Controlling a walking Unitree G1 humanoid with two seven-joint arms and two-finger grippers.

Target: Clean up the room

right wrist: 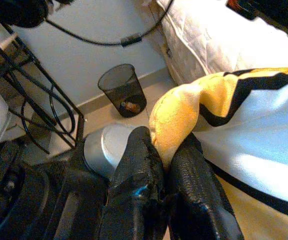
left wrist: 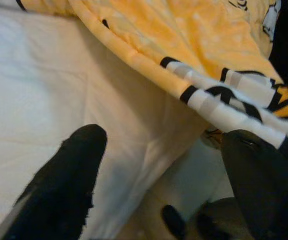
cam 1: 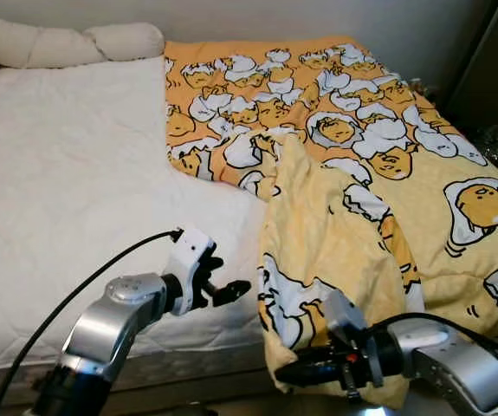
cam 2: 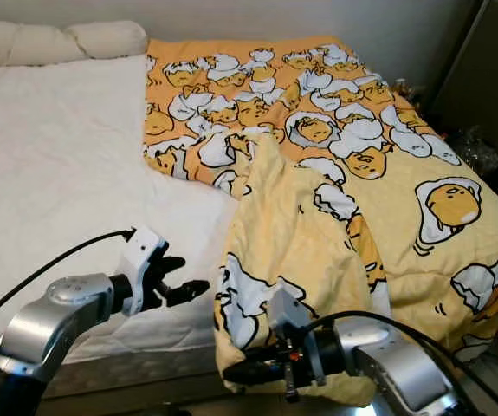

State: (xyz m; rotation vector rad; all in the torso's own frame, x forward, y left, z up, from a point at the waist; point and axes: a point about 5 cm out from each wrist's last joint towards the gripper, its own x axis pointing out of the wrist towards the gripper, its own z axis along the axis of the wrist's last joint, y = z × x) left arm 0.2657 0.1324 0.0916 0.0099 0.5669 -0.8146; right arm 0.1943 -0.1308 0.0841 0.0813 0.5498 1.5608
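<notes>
My right gripper (right wrist: pixel 166 162) pinches the corner of the yellow duvet (cam 1: pixel 344 251) at the bed's (cam 1: pixel 75 191) edge, while my left gripper (cam 1: pixel 227 290) hovers unclenched beside it

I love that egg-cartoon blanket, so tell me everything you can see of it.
The blanket is soft-looking orange and yellow fabric printed with white-and-yolk egg figures outlined in black. It covers the bed's right side on the white mattress, with a rumpled fold hanging over the near edge. The right end effector is shut on a corner; the left end effector is open beside it.
</notes>
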